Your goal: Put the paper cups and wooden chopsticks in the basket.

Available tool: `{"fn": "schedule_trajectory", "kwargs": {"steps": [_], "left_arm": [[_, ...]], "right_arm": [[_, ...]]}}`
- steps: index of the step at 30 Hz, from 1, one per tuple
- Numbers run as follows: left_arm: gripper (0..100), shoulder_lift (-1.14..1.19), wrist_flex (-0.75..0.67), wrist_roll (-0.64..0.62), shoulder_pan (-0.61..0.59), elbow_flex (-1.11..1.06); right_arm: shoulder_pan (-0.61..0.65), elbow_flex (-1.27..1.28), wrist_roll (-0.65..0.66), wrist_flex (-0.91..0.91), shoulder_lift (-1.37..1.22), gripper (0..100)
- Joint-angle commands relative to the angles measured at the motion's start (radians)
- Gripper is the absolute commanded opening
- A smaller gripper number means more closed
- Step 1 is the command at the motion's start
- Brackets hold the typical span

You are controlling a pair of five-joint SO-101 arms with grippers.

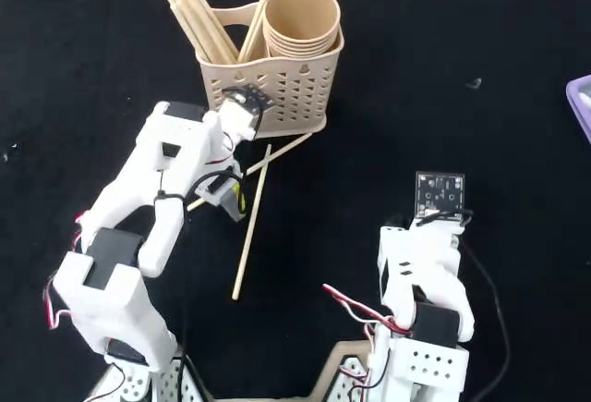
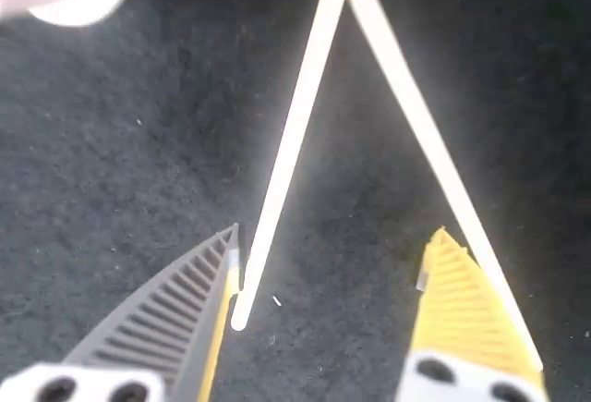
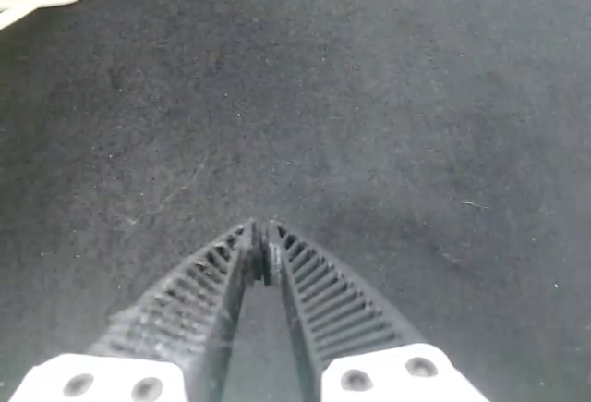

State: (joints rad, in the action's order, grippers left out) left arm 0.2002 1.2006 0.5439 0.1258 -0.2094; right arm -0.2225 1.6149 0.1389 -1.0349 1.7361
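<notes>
High view: the basket (image 1: 277, 97) already holds the stacked paper cups (image 1: 302, 14) and a sheaf of standing chopsticks (image 1: 199, 23). Two loose chopsticks (image 1: 249, 236) lie crossed on the black table (image 1: 480, 143), just in front of the basket. The left arm (image 1: 157, 189) bends down over them, and the right arm (image 1: 420, 273) sits folded, well apart from them.

Left wrist view: the left gripper (image 2: 337, 236) is spread wide and holds nothing. Its grey finger (image 2: 185, 300) is just beside the tip of one stick, and its yellow finger (image 2: 462, 300) overlaps the other (I cannot tell whether it touches). Only the stick by the grey finger lies within the jaws' span, so closing here would likely pinch it at its very end. An end grip leaves a long lever — the stick could swivel, droop, and knock the basket or the standing chopsticks on the way in. Thin as it is, it may also skid away from the pads.

Right wrist view: the right gripper (image 3: 263, 236) is clenched on nothing above the black table. I see little risk from it — only if it swung across toward the other arm.
</notes>
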Motion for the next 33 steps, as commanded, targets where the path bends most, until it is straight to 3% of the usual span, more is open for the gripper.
{"fn": "schedule_trajectory", "kwargs": {"steps": [1,7,11,18,25,28,33], "left_arm": [[29,0.002,-0.006,0.014,0.015,0.007],[28,0.008,-0.012,0.028,0.07,-0.042],[22,-0.006,-0.002,0.044,0.139,-0.097],[20,-0.158,0.086,0.023,0.234,-0.102],[19,-0.258,0.104,-0.028,0.142,-0.105],[3,-0.262,0.147,-0.035,0.082,-0.117],[3,-0.264,0.071,-0.043,0.024,-0.211]], "right_arm": [[-0.008,-0.002,-0.006,-0.002,0.016,1.5],[-0.008,-0.002,-0.006,-0.002,0.016,1.5],[-0.008,-0.002,-0.006,-0.002,0.016,1.5],[-0.008,-0.002,-0.006,-0.002,0.016,1.5],[-0.009,-0.002,-0.006,-0.002,0.016,1.5],[-0.009,-0.002,-0.006,-0.002,0.016,1.5],[-0.009,-0.002,-0.006,-0.002,0.016,1.5]]}}
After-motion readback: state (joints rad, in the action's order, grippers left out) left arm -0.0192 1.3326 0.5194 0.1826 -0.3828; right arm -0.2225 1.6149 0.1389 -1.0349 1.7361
